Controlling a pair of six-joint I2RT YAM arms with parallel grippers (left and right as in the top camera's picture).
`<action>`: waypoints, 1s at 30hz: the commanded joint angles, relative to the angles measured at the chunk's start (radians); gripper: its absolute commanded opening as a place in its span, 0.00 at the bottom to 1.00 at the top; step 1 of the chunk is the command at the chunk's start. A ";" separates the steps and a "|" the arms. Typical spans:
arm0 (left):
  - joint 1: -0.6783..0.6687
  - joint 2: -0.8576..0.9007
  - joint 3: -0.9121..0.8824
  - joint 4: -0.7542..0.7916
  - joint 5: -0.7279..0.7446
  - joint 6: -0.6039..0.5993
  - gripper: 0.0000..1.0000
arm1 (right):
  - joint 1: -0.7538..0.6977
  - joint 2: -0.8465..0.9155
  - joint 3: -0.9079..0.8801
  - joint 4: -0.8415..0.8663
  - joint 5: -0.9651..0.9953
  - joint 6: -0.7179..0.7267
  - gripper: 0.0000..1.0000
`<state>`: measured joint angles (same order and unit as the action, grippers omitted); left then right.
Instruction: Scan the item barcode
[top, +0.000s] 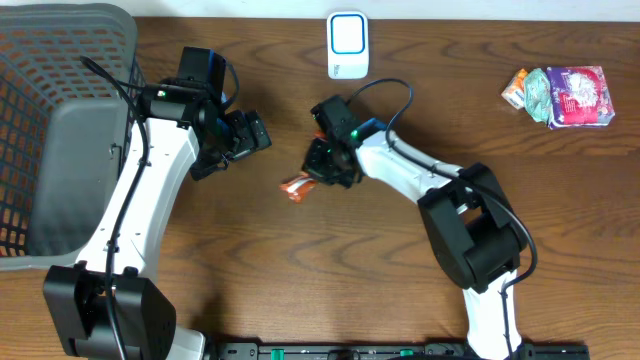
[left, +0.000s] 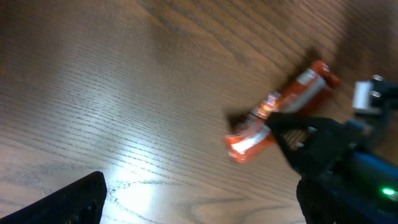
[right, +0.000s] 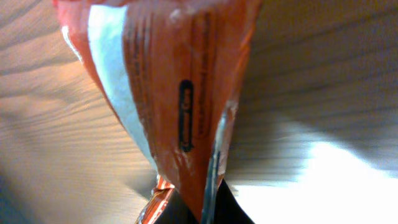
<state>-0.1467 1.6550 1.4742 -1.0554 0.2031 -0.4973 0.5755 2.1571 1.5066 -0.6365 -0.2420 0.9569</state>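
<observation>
Presently, orange snack packet (top: 296, 187) sits at the middle of the table (top: 250, 260) near the white scanner (top: 347, 45), one end pinched by right gripper (top: 315, 176) (left gripper (top: 252, 133) spread, idle): lift gently, turn barcode face toward scanner.

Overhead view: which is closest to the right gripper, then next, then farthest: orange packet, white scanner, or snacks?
1. orange packet, pinched in the right gripper, mid-table.
2. white scanner, at the table's far edge.
3. snacks, far off at the right corner.
</observation>
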 joint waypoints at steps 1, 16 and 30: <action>0.002 0.006 0.011 -0.006 -0.010 0.006 0.98 | -0.051 -0.009 0.060 -0.132 0.320 -0.192 0.01; 0.002 0.006 0.011 -0.006 -0.010 0.006 0.98 | -0.050 -0.025 0.207 -0.660 1.026 -0.210 0.03; 0.002 0.006 0.011 -0.006 -0.011 0.006 0.98 | -0.008 -0.025 0.132 -0.462 0.566 -0.359 0.19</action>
<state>-0.1467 1.6550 1.4742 -1.0554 0.2031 -0.4973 0.5419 2.1529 1.6424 -1.1263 0.4839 0.6788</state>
